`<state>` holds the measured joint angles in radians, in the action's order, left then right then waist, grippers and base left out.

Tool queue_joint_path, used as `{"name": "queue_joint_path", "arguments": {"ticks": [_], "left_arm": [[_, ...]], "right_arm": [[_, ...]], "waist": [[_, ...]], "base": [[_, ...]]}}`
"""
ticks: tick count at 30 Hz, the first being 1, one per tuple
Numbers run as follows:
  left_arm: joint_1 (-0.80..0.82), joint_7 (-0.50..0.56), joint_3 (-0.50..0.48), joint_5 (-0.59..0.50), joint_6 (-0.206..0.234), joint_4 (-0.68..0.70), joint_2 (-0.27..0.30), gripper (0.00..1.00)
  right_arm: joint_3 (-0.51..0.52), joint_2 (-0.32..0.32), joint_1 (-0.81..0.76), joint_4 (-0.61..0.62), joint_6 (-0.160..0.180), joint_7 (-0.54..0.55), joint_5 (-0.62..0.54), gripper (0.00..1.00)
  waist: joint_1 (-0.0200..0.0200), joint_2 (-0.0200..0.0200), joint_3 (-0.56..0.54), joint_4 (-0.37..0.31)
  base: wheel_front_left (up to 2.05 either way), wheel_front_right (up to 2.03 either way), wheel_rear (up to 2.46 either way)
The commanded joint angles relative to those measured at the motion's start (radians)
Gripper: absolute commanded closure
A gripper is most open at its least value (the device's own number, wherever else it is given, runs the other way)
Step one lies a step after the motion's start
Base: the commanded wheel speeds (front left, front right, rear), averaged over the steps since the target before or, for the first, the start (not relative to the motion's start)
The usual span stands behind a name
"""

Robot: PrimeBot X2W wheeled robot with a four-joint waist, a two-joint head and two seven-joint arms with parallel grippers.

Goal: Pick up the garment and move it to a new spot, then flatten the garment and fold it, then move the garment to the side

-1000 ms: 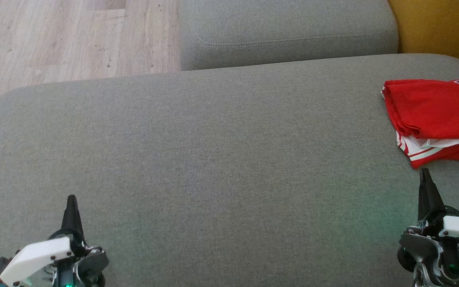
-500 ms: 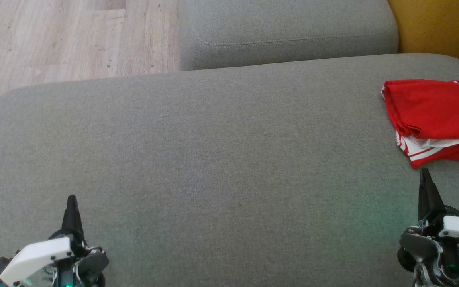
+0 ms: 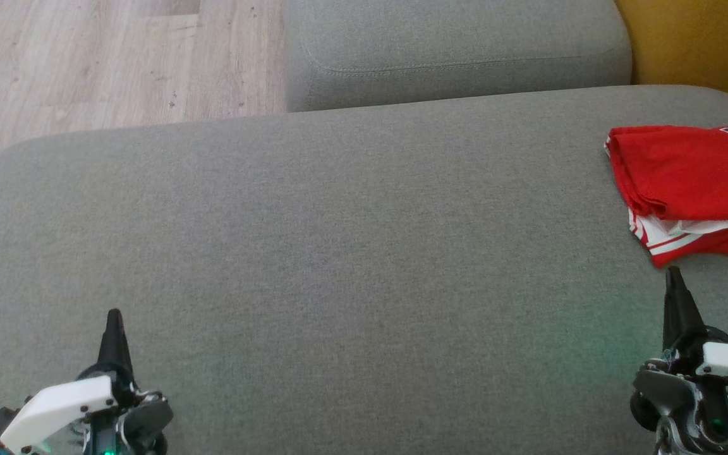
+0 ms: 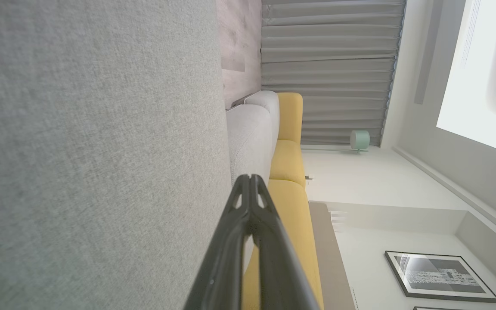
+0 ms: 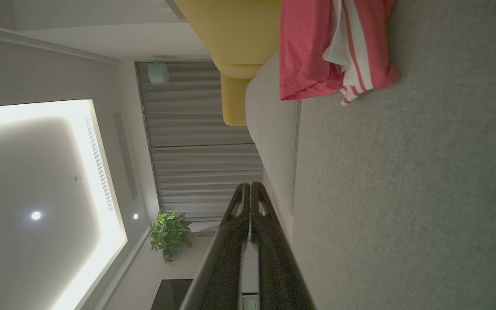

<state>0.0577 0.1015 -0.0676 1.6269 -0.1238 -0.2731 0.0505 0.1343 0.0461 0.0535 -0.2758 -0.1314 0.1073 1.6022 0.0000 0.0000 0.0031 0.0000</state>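
Note:
The garment [image 3: 692,183] is a red jersey with white striped trim, lying folded at the right edge of the grey sofa seat [image 3: 339,253]; the right wrist view shows it too [image 5: 317,47]. Just below it in the head view stands my right gripper [image 3: 674,273], shut and empty, its tip a short way from the cloth. My left gripper [image 3: 113,316] hovers over the seat's lower left, also shut with nothing in it. Both wrist views show the fingers pressed together [image 4: 250,181] [image 5: 250,187].
A second grey cushion [image 3: 452,50] sits behind the seat. Wooden floor [image 3: 86,63] lies beyond the seat's far left edge. A yellow sofa part [image 3: 705,38] borders the back right.

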Motion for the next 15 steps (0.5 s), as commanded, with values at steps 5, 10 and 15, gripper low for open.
{"name": "queue_joint_path", "arguments": {"ticks": [5,10,15], "left_arm": [[0.050,0.007,-0.040,-0.013,-0.007,0.028,0.005,1.00],[0.050,0.007,-0.040,-0.014,-0.007,0.028,0.004,1.00],[0.050,0.007,-0.041,-0.014,-0.007,0.028,0.004,1.00]], "right_arm": [[-0.020,0.004,0.054,0.031,0.001,0.007,0.006,1.00],[-0.020,0.004,0.054,0.031,0.001,0.007,0.006,1.00],[-0.020,0.004,0.054,0.031,0.001,0.007,0.006,1.00]], "waist": [[0.0000,0.0000,0.000,0.000],[0.0000,0.0000,0.000,0.000],[0.0000,0.0000,0.000,0.000]], "base": [[0.00,0.00,0.00],[0.00,0.00,0.00],[0.00,0.00,0.00]]}}
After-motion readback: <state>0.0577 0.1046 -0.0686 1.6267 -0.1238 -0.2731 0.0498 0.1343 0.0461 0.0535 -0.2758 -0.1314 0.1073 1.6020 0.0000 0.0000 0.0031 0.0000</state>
